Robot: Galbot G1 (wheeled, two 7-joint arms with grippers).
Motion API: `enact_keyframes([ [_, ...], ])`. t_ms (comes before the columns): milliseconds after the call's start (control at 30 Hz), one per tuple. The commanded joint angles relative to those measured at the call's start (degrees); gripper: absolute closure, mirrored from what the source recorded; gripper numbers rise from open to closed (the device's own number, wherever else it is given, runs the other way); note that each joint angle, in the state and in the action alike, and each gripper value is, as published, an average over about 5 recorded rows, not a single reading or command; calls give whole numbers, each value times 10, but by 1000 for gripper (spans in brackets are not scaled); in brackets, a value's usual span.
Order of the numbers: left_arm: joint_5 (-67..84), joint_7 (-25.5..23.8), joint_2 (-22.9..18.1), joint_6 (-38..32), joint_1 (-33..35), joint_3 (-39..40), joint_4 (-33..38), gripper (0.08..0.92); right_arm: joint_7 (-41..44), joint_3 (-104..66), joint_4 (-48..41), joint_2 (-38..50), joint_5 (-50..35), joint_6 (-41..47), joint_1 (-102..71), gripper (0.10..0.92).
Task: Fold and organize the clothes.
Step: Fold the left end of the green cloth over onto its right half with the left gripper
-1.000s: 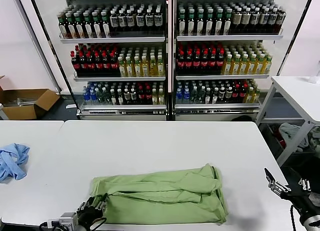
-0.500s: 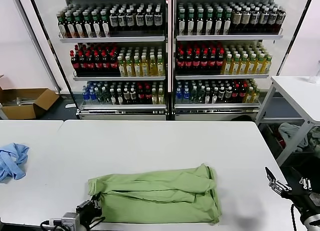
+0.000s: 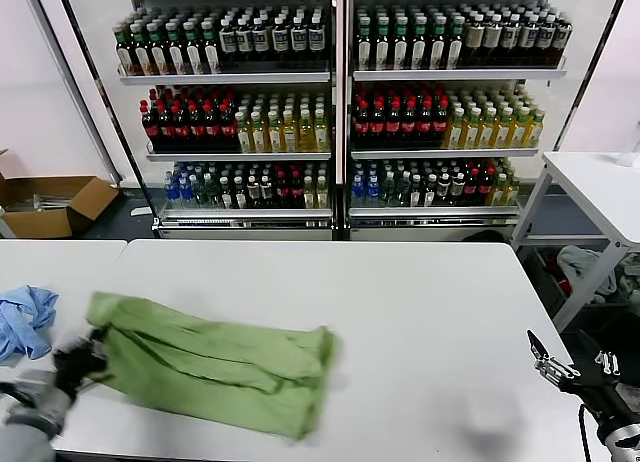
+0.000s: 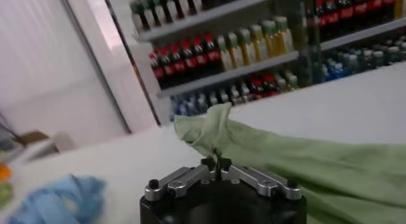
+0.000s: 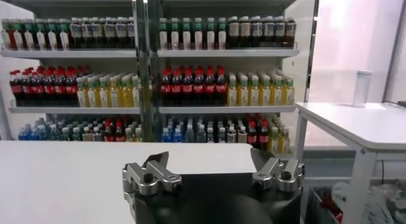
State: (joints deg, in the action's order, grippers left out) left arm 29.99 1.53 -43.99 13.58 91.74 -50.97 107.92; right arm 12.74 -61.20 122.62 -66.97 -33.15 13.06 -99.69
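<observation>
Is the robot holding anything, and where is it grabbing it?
The left end effector pinches the green shirt at its left end; the right end effector is open, holding nothing.

Bright, even light fills the room, seemingly from overhead. The white matte table [image 3: 400, 312] shows only a faint soft shadow near its front right corner. In the head view the black left gripper [image 3: 75, 362] and the folded light green polo shirt [image 3: 210, 367] smear with motion blur. In the left wrist view the crumpled light blue cloth [image 4: 60, 200] looks out of focus.
</observation>
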Motion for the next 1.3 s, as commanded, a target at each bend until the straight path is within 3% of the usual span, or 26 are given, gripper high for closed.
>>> enact_keyframes([
  [33,28,-105,69,-58,-14,-80,18,905,-1,1,4,-3,4,1,0,203],
  [167,8,-106,18,-37,3,-15,131,905,-2,-1,7,-5,4,3,-1,203],
  [333,-64,-104,-20,-32,2,105,200,905,-2,-4,9,-7,4,3,-3,203],
  [533,-135,-103,-38,-30,-12,219,192,905,-2,-4,9,-10,4,2,-4,203],
  [833,-232,-94,-63,-29,-21,315,146,900,1,-6,13,-9,5,2,-5,203],
  [1100,-214,-105,-59,-25,-4,307,187,712,2,-9,20,-7,5,5,-4,203],
  [1300,-143,-100,-38,1,-6,218,223,539,3,-8,23,-8,6,4,-9,203],
])
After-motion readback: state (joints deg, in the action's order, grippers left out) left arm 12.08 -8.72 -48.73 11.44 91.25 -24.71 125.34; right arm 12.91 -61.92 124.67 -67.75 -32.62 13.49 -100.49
